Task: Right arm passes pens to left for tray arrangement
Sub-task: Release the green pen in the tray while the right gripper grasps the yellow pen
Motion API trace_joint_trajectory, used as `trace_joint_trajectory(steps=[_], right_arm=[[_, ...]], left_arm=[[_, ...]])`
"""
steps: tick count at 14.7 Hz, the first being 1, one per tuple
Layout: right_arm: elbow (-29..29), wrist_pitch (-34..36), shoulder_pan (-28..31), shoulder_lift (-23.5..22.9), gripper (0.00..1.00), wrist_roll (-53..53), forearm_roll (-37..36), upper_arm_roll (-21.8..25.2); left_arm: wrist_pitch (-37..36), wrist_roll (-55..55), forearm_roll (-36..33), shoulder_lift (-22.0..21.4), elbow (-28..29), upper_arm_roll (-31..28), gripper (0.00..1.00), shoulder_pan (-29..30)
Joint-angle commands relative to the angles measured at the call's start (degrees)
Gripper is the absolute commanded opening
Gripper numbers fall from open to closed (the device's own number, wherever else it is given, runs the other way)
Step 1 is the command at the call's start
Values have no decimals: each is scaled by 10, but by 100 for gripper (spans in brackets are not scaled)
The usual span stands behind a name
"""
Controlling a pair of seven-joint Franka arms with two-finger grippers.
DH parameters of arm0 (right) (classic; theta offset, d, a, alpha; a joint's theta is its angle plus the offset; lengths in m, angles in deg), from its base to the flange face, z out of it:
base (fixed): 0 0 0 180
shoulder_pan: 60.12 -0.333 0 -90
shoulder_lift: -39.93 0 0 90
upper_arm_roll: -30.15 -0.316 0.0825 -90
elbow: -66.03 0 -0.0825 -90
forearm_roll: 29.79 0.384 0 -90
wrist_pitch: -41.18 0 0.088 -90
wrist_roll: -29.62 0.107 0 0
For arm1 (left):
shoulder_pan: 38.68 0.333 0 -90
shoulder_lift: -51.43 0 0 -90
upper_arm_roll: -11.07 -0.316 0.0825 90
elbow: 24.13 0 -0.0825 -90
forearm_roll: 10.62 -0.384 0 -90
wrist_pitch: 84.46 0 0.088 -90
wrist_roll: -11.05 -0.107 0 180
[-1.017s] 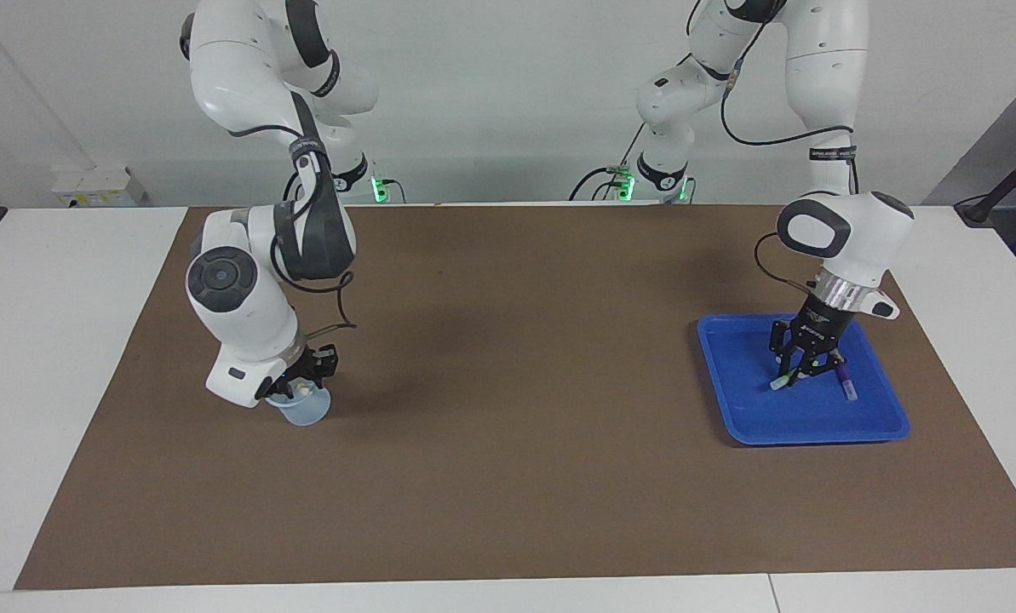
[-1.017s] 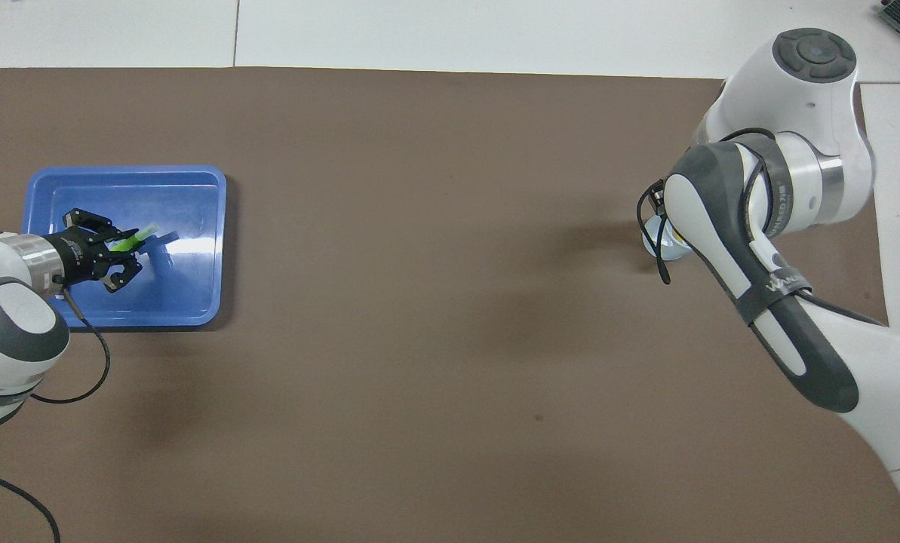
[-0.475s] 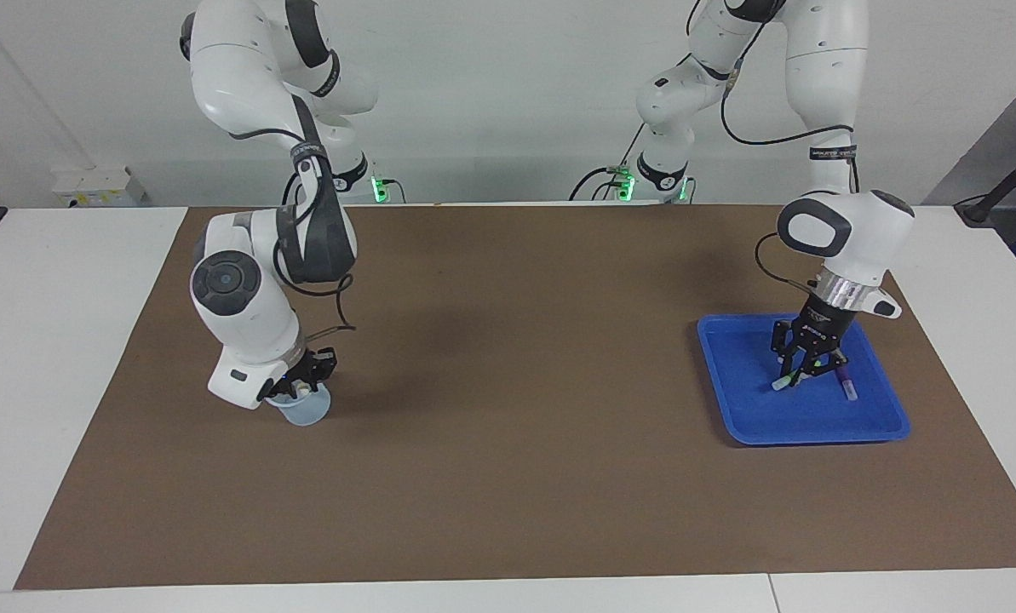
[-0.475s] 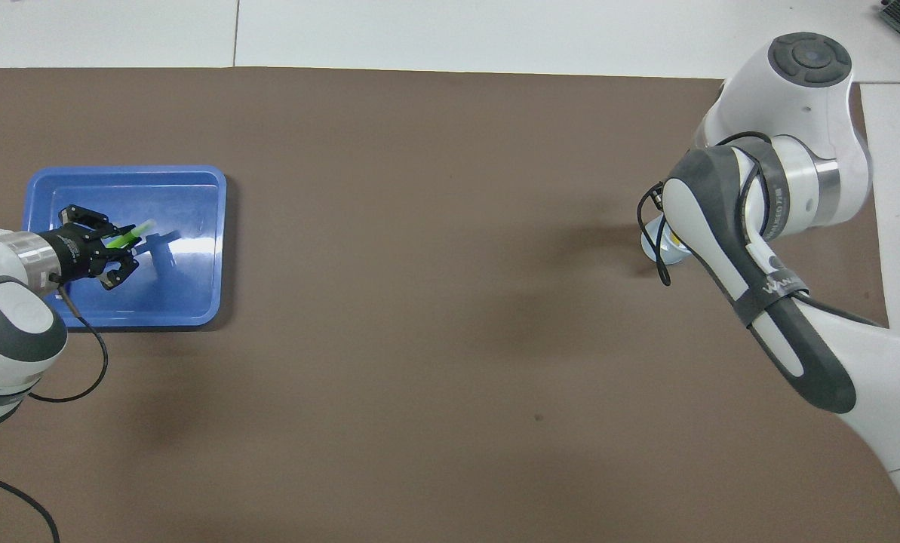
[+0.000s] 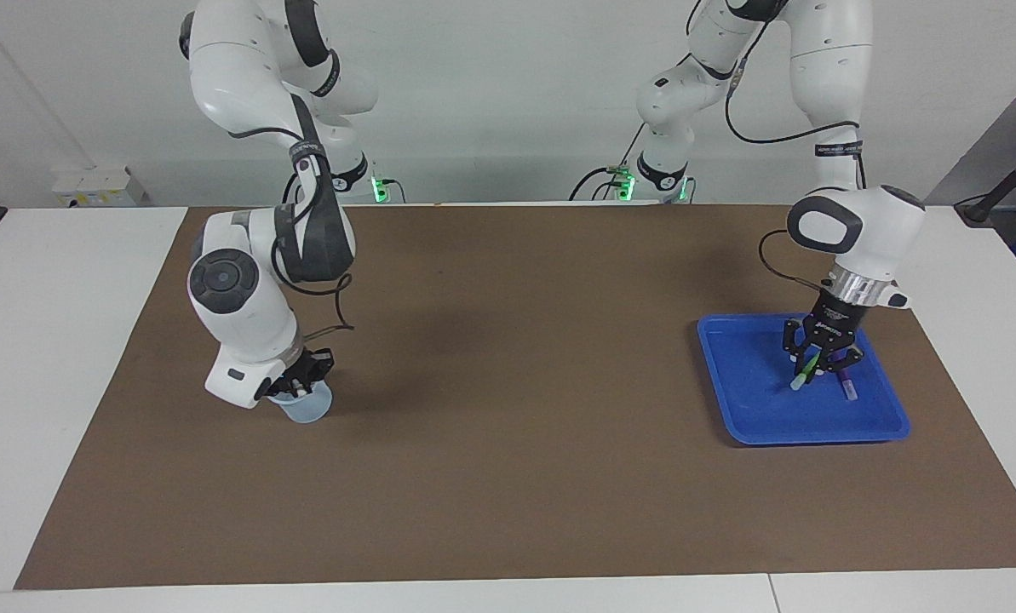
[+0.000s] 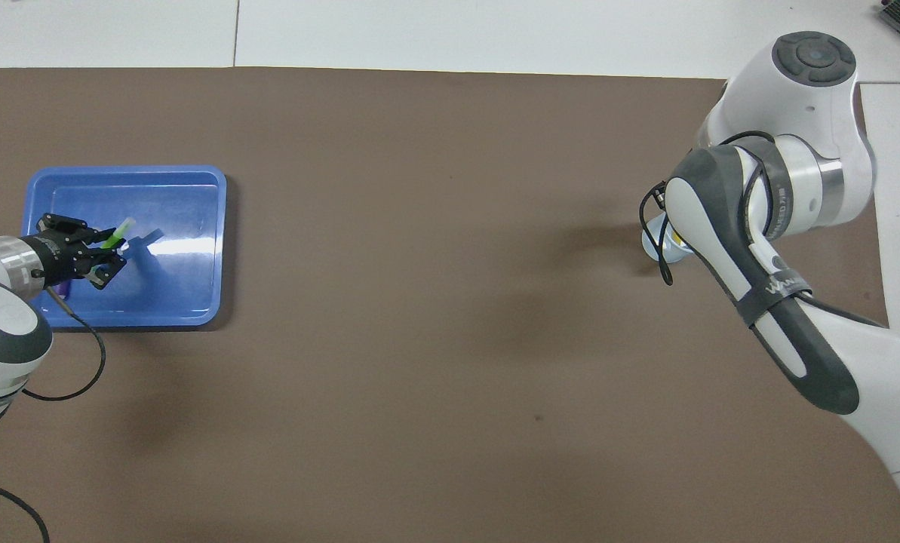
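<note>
The blue tray [image 5: 746, 409], shallow with rounded corners and a raised rim, lies on the brown mat at the left arm's end of the table [image 5: 65, 340]. Over it the left gripper [image 5: 817, 368] has its fingers closed on the green pen [image 5: 805, 375], which slants down with its whitish end toward the tray floor. The purple pen [image 5: 848, 387] lies in the tray just beside it. At the right arm's end, the right gripper [image 5: 301, 387] sits in the mouth of the translucent cup [image 5: 307, 410], fingers closed; what they hold is hidden. Little writing is legible.
</note>
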Motion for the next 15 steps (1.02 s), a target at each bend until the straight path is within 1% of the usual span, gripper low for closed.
trace_joint_trajectory(steps=[1,2,5,8,10,12,14,15], right_arm=[[-5,-3,7,28,0,-19,-11,-4],[-4,-3,6,37,0,-19,-11,-4],[-1,-3,5,58,0,-23,-13,-5],[0,-2,5,80,0,-42,-13,-4],[0,-2,5,92,0,-48,-13,-4],[0,0,4,104,0,-50,-13,-5],[0,5,1,113,0,-53,-13,-5],[0,7,0,121,0,-53,-13,-5]], left_arm=[[6,102,6,-13,6,-6,0,-2],[5,128,6,-13,5,-16,0,-6],[8,180,6,-13,7,-20,0,-4],[41,244,6,-13,15,-20,0,-6],[42,286,6,-13,16,-20,0,-6],[45,296,6,-12,21,-20,0,-17],[88,307,6,-12,44,-19,0,-21],[104,327,6,-12,54,-19,0,-34]])
